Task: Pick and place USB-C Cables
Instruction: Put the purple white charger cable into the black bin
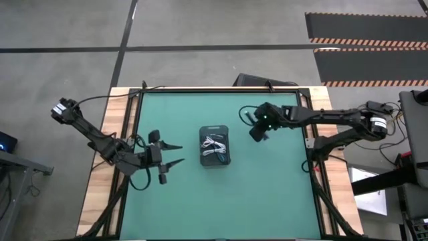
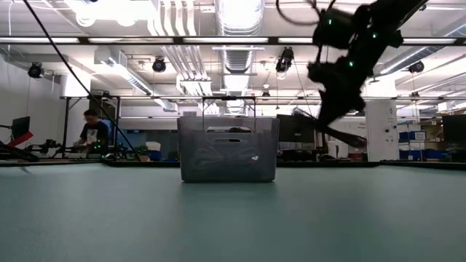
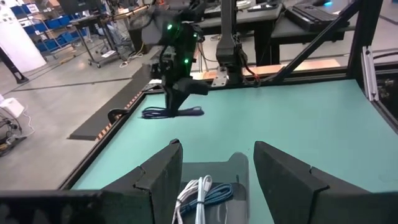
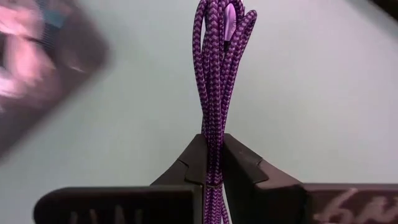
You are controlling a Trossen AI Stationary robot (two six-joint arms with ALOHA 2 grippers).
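Right gripper (image 4: 214, 163) carried a cable (image 4: 217, 74) toward the tray (image 1: 215, 144)
Jaws pinched shut on dangling loops, which could snag the rim; left gripper (image 1: 172, 154) waited, jaws wide, empty

— Op: From here I log the green worktop (image 1: 267, 194), its wood border, hazard-striped floor mats (image 1: 364, 40) beyond.
— Obs: Low view?
— Op: One person (image 2: 92, 131) at a far bench, ceiling ducts (image 2: 240, 18) overhead.
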